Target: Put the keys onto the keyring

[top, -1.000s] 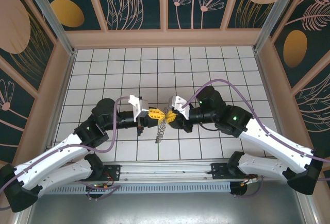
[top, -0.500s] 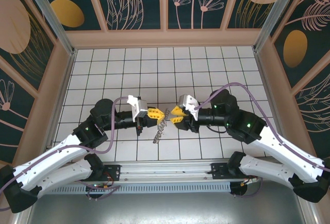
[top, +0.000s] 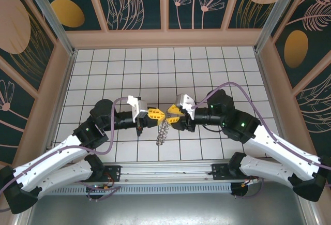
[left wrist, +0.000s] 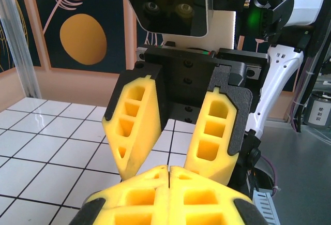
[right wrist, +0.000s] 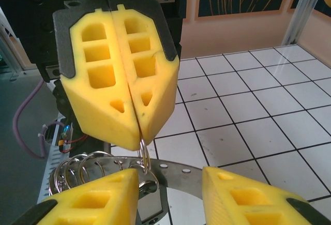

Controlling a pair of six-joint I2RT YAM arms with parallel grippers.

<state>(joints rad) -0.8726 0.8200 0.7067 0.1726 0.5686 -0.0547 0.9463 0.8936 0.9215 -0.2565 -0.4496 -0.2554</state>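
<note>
Keyring (top: 163,130) pinched in left pincer (right wrist: 135,125), right pincer (right wrist: 170,194) parted beside it

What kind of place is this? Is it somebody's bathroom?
Probably a robot practice booth in a lab, not a bathroom. The left arm and right arm are bolted to a metal rail at the edge of a white gridded tabletop, boxed in by leaf-patterned wall panels and metal posts.
</note>
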